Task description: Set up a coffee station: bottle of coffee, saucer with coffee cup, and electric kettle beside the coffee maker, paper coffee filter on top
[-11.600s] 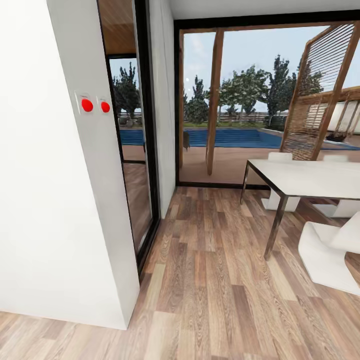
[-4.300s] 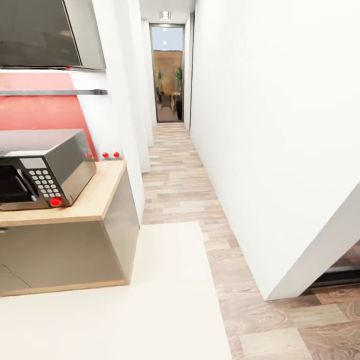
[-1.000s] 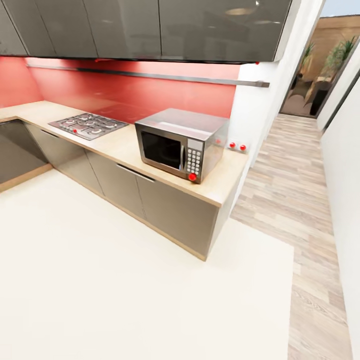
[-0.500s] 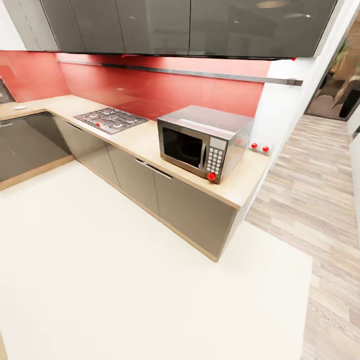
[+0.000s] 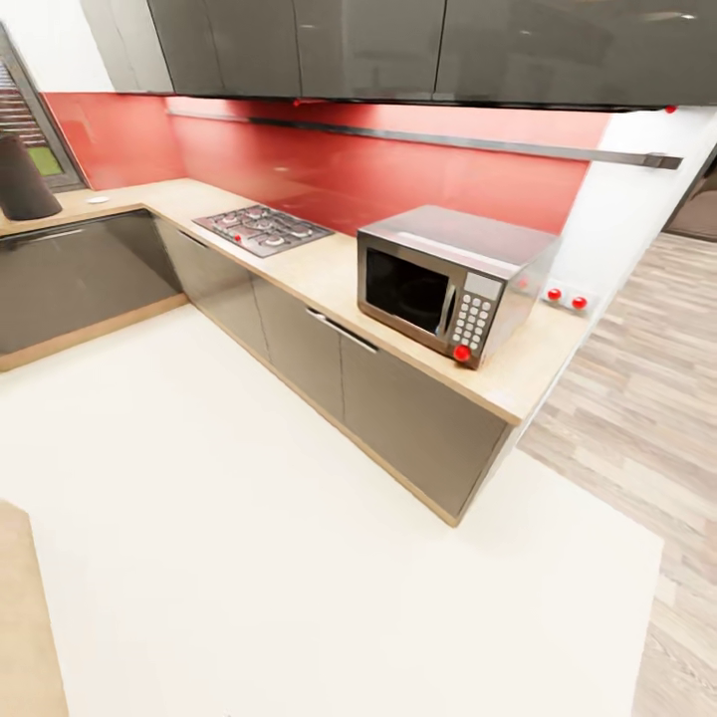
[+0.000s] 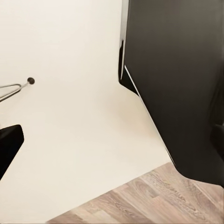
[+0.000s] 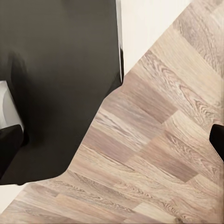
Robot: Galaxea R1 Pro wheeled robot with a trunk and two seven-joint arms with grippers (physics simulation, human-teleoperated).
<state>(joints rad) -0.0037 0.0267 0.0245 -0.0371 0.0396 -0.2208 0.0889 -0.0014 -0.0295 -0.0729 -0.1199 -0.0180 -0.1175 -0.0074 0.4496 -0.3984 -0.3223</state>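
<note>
I am rolling through the kitchen, and the wooden countertop [image 5: 299, 274] runs along the red back wall in the head view. A dark rounded object [image 5: 22, 179] stands on the counter at the far left, cut off by the frame edge; I cannot tell what it is. A small white flat item [image 5: 97, 199] lies near it. In the left wrist view my left gripper [image 6: 112, 144] hangs open over the cream floor, holding nothing. In the right wrist view my right gripper [image 7: 112, 140] is open and holds nothing above wood flooring.
A silver microwave [image 5: 453, 279] sits near the counter's right end and a gas hob [image 5: 262, 230] further left. Dark wall cabinets [image 5: 398, 45] hang above. The cream floor [image 5: 299, 558] lies wide before the counter, wood flooring [image 5: 647, 398] to the right. My dark base [image 6: 182, 79] shows beside the left gripper.
The camera has swung left: the microwave and hob slid right in the picture, and the counter's left corner with the dark object came into view.
</note>
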